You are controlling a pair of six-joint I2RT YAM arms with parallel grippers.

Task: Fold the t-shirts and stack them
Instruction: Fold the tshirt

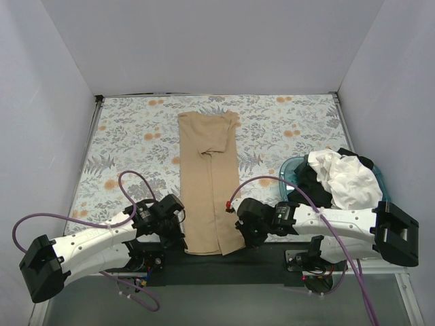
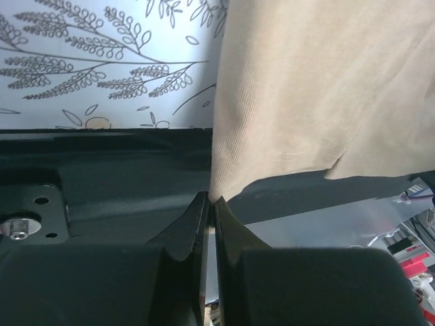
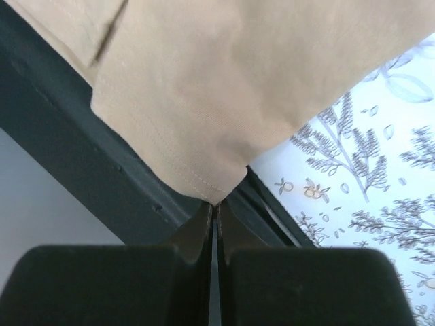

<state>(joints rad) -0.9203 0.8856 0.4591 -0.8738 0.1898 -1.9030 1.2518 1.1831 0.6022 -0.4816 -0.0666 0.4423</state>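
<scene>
Your left gripper (image 2: 211, 204) pinches the tan t-shirt (image 1: 207, 183) at its near-left corner, and your right gripper (image 3: 216, 204) pinches the near-right corner. The shirt lies mid-bench, folded lengthwise only. The white t-shirt (image 1: 343, 180) and black t-shirt (image 1: 311, 187) wait unfolded in the basin (image 1: 288, 167) by the right edge.

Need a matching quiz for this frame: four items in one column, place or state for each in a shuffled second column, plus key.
Column one
1. tan t-shirt
2. white t-shirt
3. left gripper
4. teal basin

Column two
A. heaped on top of the black t-shirt
B. lying flat as a long narrow strip
C. shut on a near corner of tan cloth
D. at the far right, holding two shirts

Pairs: 1-B, 2-A, 3-C, 4-D
</scene>
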